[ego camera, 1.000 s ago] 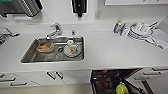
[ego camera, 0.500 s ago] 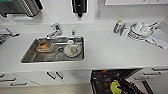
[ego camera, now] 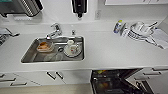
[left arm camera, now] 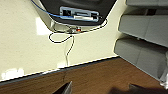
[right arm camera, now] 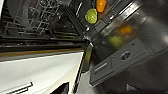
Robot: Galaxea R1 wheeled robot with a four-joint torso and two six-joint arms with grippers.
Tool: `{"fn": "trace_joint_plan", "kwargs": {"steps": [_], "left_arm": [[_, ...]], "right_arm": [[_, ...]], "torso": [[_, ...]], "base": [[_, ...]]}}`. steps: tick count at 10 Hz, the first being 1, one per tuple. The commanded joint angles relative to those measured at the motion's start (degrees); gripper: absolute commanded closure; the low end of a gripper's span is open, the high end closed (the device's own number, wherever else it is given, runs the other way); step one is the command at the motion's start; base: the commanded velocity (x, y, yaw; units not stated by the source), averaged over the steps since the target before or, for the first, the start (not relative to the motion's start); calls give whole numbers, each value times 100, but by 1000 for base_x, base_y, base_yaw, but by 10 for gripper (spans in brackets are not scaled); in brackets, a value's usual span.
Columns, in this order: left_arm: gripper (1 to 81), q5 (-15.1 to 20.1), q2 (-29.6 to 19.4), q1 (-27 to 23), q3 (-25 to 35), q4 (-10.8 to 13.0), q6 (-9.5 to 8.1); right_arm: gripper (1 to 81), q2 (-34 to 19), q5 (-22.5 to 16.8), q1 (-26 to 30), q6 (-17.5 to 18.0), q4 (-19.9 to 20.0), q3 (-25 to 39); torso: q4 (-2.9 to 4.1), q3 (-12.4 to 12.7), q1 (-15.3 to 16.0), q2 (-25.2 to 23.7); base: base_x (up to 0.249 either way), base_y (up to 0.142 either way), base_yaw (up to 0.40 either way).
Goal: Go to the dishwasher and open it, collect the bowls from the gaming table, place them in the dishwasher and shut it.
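Steel-lined dishwasher (ego camera: 115, 81) open, yellow bowl (right arm camera: 91, 15) inside.

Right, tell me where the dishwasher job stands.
Done, by the look of it: the dishwasher under the white counter stands open, its door down, and the right wrist view shows a yellow-green bowl and an orange one among the racks. In hand: nothing that I can make out. Left: the door is not yet shut; whether more bowls wait elsewhere can't be told from here.
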Motion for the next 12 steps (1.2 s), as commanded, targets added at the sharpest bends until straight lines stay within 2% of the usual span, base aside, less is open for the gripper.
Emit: {"fn": "trace_joint_plan", "kwargs": {"steps": [1,4,5,7,9,11,12], "left_arm": [[10,773,215,101,-338,-107,-77],[10,764,163,48,-347,-292,-68],[10,756,119,48,-356,-344,-77],[10,756,110,13,-347,-537,-68],[10,756,101,-4,-356,-565,-68],[10,756,92,-4,-356,-565,-59],[10,747,83,-4,-365,-565,-59]], "right_arm": [[10,-1321,-751,-329,-4,-82,734],[10,-1482,-672,-1304,75,6,621],[10,-1482,-654,-1567,110,58,577],[10,-1509,-576,-2112,382,418,481],[10,-1377,-277,-2693,418,867,279],[10,-1098,-15,-3193,418,938,-1],[10,-817,257,-3483,418,938,-230]], "torso": [[0,0,0,0],[0,0,0,0],[0,0,369,-575],[0,0,457,-721],[0,2,682,-1089],[0,5,953,-1526],[0,5,1095,-1757]], "base": [[0,0,0],[0,0,0],[0,0,0],[0,0,0],[0,0,0],[0,0,0],[0,0,0]]}}
